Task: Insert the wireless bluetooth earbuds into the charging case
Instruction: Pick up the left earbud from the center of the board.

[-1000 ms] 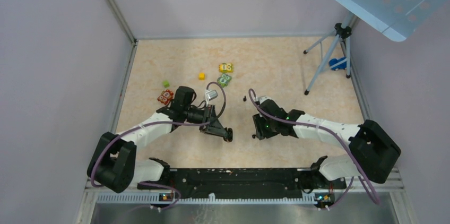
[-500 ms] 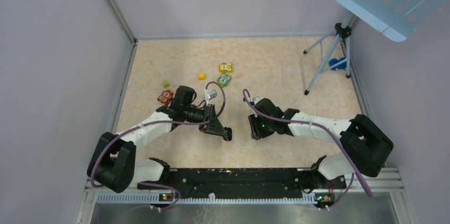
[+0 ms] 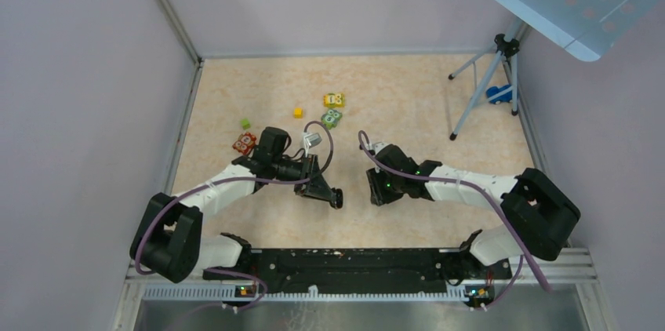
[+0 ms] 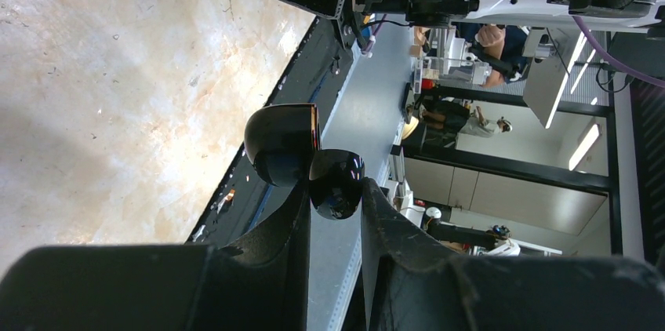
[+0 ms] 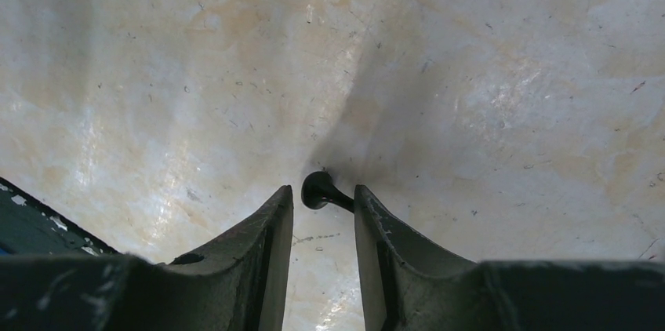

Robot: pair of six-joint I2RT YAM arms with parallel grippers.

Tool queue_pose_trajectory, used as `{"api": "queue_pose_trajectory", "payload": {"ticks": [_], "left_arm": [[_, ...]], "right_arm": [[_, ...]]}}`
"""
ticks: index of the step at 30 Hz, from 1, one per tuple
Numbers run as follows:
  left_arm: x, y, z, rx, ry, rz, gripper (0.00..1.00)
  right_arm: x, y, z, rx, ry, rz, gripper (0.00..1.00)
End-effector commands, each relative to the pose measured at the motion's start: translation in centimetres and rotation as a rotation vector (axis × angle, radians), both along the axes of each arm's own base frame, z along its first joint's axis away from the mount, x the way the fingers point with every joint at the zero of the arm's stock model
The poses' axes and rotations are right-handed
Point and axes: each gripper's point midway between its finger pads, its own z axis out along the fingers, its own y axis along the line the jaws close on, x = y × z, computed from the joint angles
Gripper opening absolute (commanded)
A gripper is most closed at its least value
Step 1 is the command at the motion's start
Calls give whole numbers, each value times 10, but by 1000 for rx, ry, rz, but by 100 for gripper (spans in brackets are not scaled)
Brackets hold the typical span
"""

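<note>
The left gripper (image 4: 333, 198) is clamped on the charging case (image 4: 294, 150), which is carried clear of the table (image 5: 470, 72). In the left wrist view the case is seen as two glossy black rounded halves side by side, so it is judged to be standing open, with one half pinched between the fingertips and the other projecting beside them. The right gripper (image 5: 323, 198) is lowered to the table surface with its jaws narrowly apart. One earbud (image 5: 316, 189) lies between the fingertips, its thin stem touching one finger and a small gap left on the other side, so a firm pinch is not yet shown. The second earbud can be made out in the top view as a small dark thing on the table, by the right gripper's cable loop. In the top view the two grippers are set near each other, tips facing, with the earbud hidden beneath the right one. The earbud is judged to be very light, rigid and smooth, and therefore liable to slip or be flicked away under an uneven squeeze. Hold should be taken across the rounded body rather than on the stem, with light force. The case shell is judged hard and slippery, so its present hold should be kept steady during insertion.
</note>
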Motion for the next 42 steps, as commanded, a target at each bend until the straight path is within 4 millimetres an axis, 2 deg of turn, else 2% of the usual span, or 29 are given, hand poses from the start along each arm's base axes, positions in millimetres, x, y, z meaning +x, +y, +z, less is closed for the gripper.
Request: {"api": "queue_pose_trajectory", "payload": {"ticks": [1, 10, 19, 24, 31, 35, 39, 42], "left_arm": [[6, -4, 9, -29, -56, -13, 0], [8, -5, 10, -35, -61, -22, 0], [7, -5, 7, -34, -60, -26, 0], [7, -5, 7, -35, -59, -29, 0], [6, -4, 7, -38, -61, -30, 0], [5, -4, 6, -36, -56, -31, 0], [5, -4, 6, -38, -59, -32, 0], [6, -4, 7, -40, -63, -32, 0]], "right_arm": [[14, 14, 14, 41, -34, -1, 34], [5, 24, 17, 107, 4, 17, 33], [5, 18, 12, 76, 10, 3, 31], [6, 17, 10, 71, 12, -9, 22], [4, 14, 7, 60, 16, -19, 19], [4, 9, 7, 54, 13, -40, 12], [4, 4, 6, 46, 7, -78, 0], [4, 0, 8, 55, 1, -113, 0]]}}
